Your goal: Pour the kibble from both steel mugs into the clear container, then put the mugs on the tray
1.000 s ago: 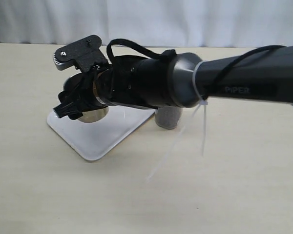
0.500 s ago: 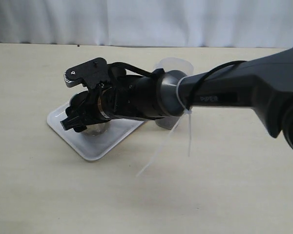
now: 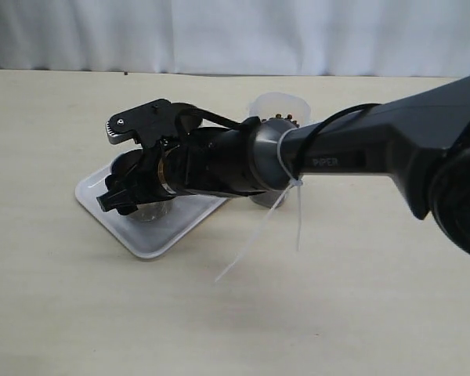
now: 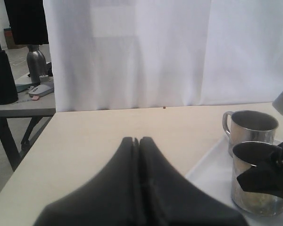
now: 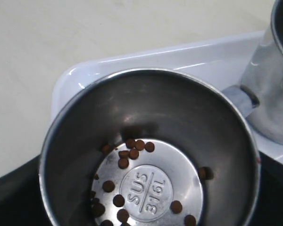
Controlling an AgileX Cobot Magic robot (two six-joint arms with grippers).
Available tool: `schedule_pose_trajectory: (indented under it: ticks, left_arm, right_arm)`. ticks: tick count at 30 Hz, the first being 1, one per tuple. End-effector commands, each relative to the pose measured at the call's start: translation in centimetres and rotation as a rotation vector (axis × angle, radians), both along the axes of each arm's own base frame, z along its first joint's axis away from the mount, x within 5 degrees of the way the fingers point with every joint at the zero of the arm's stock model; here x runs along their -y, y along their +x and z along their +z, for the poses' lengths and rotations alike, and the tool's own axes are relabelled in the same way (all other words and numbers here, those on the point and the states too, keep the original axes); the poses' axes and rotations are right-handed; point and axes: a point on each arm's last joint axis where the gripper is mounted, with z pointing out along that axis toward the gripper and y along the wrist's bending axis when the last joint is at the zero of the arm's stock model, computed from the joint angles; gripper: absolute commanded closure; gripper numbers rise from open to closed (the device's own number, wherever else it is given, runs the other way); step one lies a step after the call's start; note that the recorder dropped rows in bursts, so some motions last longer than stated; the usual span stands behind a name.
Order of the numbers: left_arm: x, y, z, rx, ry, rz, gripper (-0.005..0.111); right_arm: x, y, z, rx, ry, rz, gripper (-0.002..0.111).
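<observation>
Steel, shiny and short, a cylindrical mug is sitting on the flat white rectangular plastic tray with a few dark-brown kibble pellets inside. The right gripper is clasping its sides. A second identical steel mug is standing just beside it on the tray. The tall translucent plastic container is standing behind the right arm. The left gripper is hovering with its fingers pressed together, empty.
</observation>
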Motion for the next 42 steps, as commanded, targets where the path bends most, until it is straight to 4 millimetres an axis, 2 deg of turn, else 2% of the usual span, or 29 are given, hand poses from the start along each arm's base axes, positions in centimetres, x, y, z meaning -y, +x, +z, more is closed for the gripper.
schedule_pose_trajectory:
  ticks: [1,3,4,8,11,12,13,14,15,16,17,18,19,20,22,23,24,26,31,35,42]
  left_arm:
    - [0.0,0.0,0.0,0.012,-0.004,-0.008,0.107]
    - [0.0,0.0,0.0,0.012,-0.004,-0.008,0.107]
    - [0.0,0.0,0.0,0.012,-0.004,-0.008,0.107]
    - [0.0,0.0,0.0,0.012,-0.004,-0.008,0.107]
    - [0.0,0.0,0.0,0.012,-0.004,-0.008,0.107]
    - [0.0,0.0,0.0,0.012,-0.004,-0.008,0.107]
    - [0.0,0.0,0.0,0.012,-0.004,-0.008,0.107]
    - [0.0,0.0,0.0,0.012,-0.004,-0.008,0.107]
    - [0.0,0.0,0.0,0.012,-0.004,-0.008,0.107]
    - [0.0,0.0,0.0,0.012,-0.004,-0.008,0.107]
    - [0.0,0.0,0.0,0.012,-0.004,-0.008,0.107]
    - [0.0,0.0,0.0,0.012,-0.004,-0.008,0.107]
    - [0.0,0.0,0.0,0.012,-0.004,-0.008,0.107]
    - [0.0,0.0,0.0,0.012,-0.004,-0.008,0.107]
    - [0.0,0.0,0.0,0.012,-0.004,-0.008,0.107]
    - [0.0,0.0,0.0,0.012,-0.004,-0.008,0.107]
    - [0.0,0.0,0.0,0.012,-0.004,-0.008,0.107]
    - [0.0,0.0,0.0,0.012,-0.004,-0.008,0.107]
    - [0.0,0.0,0.0,0.012,-0.004,-0.008,0.107]
    - [0.0,0.0,0.0,0.012,-0.004,-0.008,0.107]
    - [0.0,0.0,0.0,0.012,-0.004,-0.008,0.107]
  right_arm:
    - [0.2,0.2,0.6,0.01,-0.002,-0.009,0.023]
    - [0.3,0.1,1.6,0.023,0.0,-0.019,0.008]
    - [0.4,0.1,2.3,0.032,-0.002,-0.027,0.005]
    - [0.9,-0.7,5.7,0.074,-0.024,-0.073,0.001]
    - [1.6,-3.3,11.3,0.135,-0.033,-0.122,0.001]
    - [1.7,-4.1,12.7,0.15,-0.03,-0.122,0.001]
    - [2.2,-5.7,15.2,0.187,-0.034,-0.114,0.001]
    - [2.6,-6.6,16.3,0.207,-0.053,-0.121,0.002]
    - [3.4,-7.9,18.2,0.245,-0.083,-0.144,0.009]
    - [4.0,-8.5,18.9,0.268,-0.11,-0.17,0.015]
    - [5.3,-9.5,19.8,0.294,-0.155,-0.221,0.03]
    - [6.6,-10.8,20.1,0.308,-0.189,-0.224,0.052]
    - [7.5,-11.8,20.1,0.313,-0.2,-0.207,0.067]
    - [8.3,-12.4,19.8,0.323,-0.214,-0.189,0.077]
    - [11.0,-14.0,18.1,0.323,-0.206,-0.205,0.101]
    - [12.0,-14.4,17.6,0.324,-0.196,-0.215,0.103]
    - [14.0,-14.9,16.7,0.314,-0.166,-0.254,0.103]
    - [16.4,-15.4,15.5,0.298,-0.131,-0.288,0.103]
    - [20.8,-16.5,13.1,0.266,-0.146,-0.323,0.103]
    - [21.9,-16.8,12.1,0.264,-0.176,-0.32,0.103]
    - [22.7,-17.1,12.1,0.261,-0.14,-0.301,0.103]
